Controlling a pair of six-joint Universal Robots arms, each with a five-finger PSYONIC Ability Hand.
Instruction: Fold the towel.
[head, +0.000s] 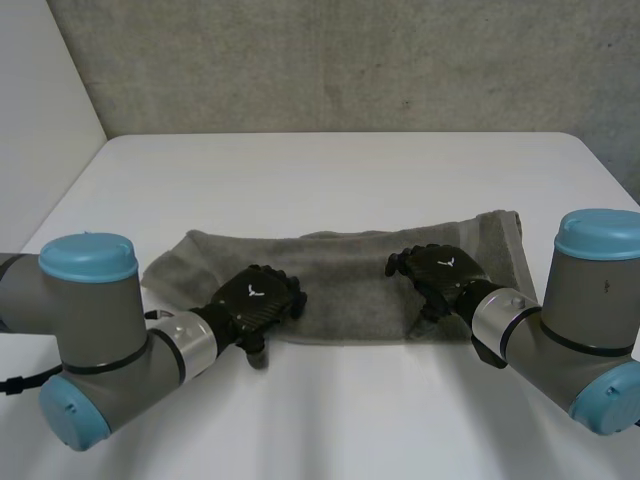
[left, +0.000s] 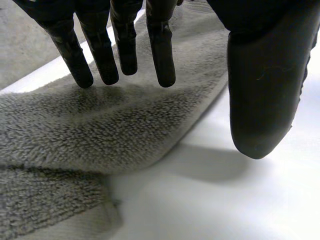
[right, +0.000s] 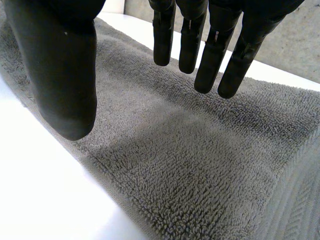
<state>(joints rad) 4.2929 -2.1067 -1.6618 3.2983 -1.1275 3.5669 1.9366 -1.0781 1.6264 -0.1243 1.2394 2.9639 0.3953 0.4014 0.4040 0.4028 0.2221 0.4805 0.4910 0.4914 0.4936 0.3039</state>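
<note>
A grey towel (head: 350, 270) lies folded into a long strip across the white table (head: 330, 170). My left hand (head: 255, 300) hovers over the strip's near edge, left of its middle. In the left wrist view its fingers (left: 160, 50) hang straight above the towel (left: 100, 130), the thumb stands apart over bare table, and nothing is held. My right hand (head: 440, 272) is above the near edge on the right part of the strip. Its fingers (right: 210, 65) are straight over the towel (right: 200, 150), with the thumb above the towel's edge.
Bare white table stretches behind the towel up to a grey wall (head: 350, 60), and a narrower band of it lies in front between my arms. The towel's right end (head: 505, 235) is slightly rumpled.
</note>
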